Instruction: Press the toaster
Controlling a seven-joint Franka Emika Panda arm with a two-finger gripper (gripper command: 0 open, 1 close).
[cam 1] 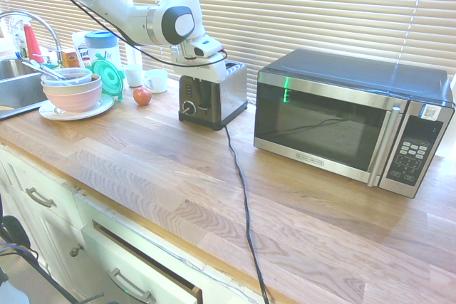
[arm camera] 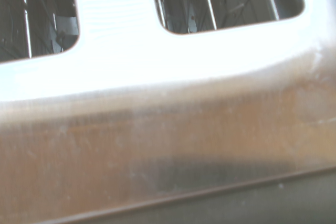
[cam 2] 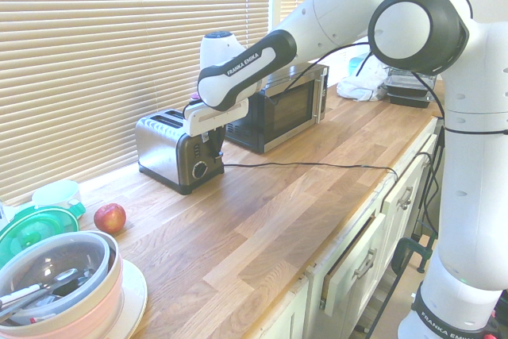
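Sunlit wooden countertop (cam 1: 178, 176), closed window blinds (cam 1: 320, 5), white cabinet drawers (cam 1: 128, 275)

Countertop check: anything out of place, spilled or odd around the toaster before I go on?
No spill or damage shows. The toaster stands upright; its black cord trails across the counter and over the front edge. One drawer below stands slightly open.

Layout relative to the small boxy two-slot steel toaster (cam 1: 214, 94) on the wooden countertop (cam 1: 171, 183). Seen from the first exterior view: the large steel-and-black microwave (cam 1: 353, 120) stands to its right; the red apple (cam 1: 142, 95), white cup (cam 1: 156, 80) and stacked pink bowls (cam 1: 73, 92) on a white plate (cam 1: 78, 110) lie to its left. The robot's two-finger gripper (cam 1: 197, 69) sits directly above its knob end. Its black cord (cam 1: 242, 197) runs forward across the countertop.
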